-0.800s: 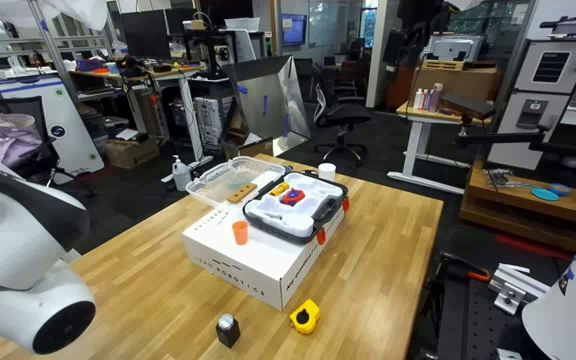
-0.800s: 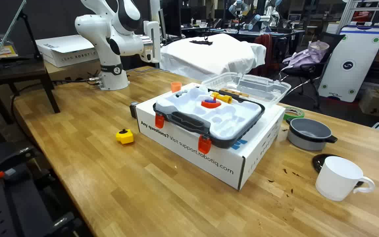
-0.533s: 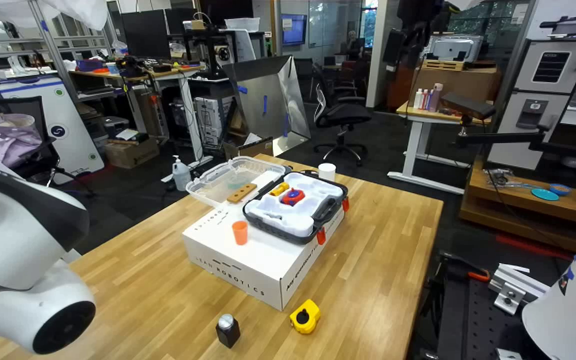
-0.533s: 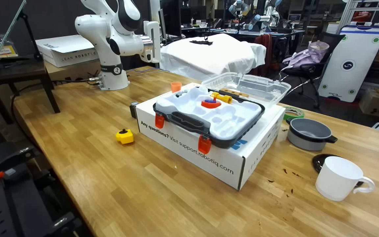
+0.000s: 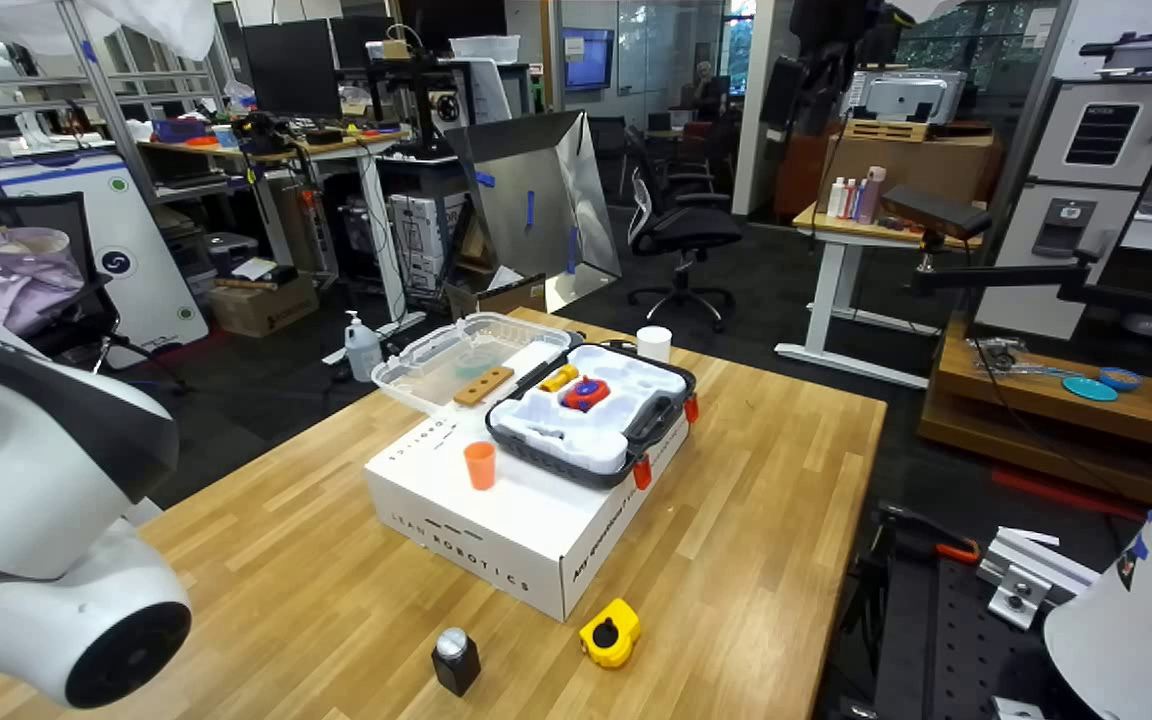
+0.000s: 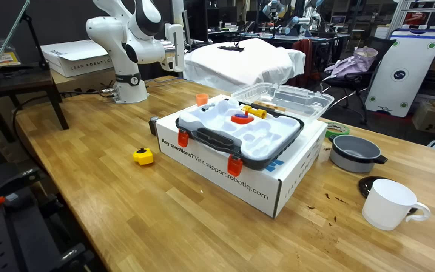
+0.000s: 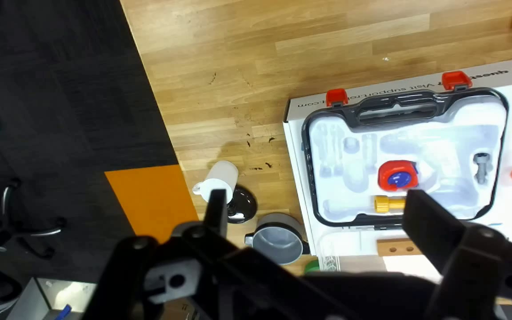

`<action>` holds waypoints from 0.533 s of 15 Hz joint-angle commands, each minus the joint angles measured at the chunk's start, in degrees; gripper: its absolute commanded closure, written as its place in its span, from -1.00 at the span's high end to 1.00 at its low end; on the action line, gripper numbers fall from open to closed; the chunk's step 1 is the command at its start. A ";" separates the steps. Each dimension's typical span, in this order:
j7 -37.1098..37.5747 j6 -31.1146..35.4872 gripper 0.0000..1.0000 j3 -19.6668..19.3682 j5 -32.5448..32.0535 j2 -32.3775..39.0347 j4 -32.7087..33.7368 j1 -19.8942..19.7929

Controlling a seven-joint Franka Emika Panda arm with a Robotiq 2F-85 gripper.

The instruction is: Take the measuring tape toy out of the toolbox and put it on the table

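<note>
Wrist view: see the gripper (image 7: 316,210) with its jaws wide apart, holding nothing. Find the measuring tape toy (image 7: 397,175), red with a blue dial, resting inside the toolbox (image 7: 474,111), just beside a yellow piece (image 7: 387,204). Would credit only the folded-back clear lid (image 6: 296,99) as done; count the grasp, the lift and the setting down on the table (image 7: 238,66) as left. In an exterior view, note the toolbox raised on a white cardboard box (image 6: 221,175), with orange latches (image 6: 235,166) on the near side and the lid on the far side. Expect to rise out of the toolbox and past the box's edge before lowering. Judge the most room to lie on the near side, between the yellow-and-black object (image 6: 143,156) at left and the white mug (image 6: 389,204) at right. Keep off the grey pot (image 6: 353,162) farther back, and stay inside the table's left edge.
</note>
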 commanded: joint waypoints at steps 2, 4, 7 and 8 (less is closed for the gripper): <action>-3.57 5.23 1.00 -0.55 0.70 0.74 -1.24 2.08; -4.35 6.67 1.00 -0.30 1.01 1.42 -1.75 3.16; -2.77 5.51 1.00 0.57 0.76 1.57 -1.75 3.18; -2.84 5.68 1.00 0.59 0.77 1.84 -1.78 3.31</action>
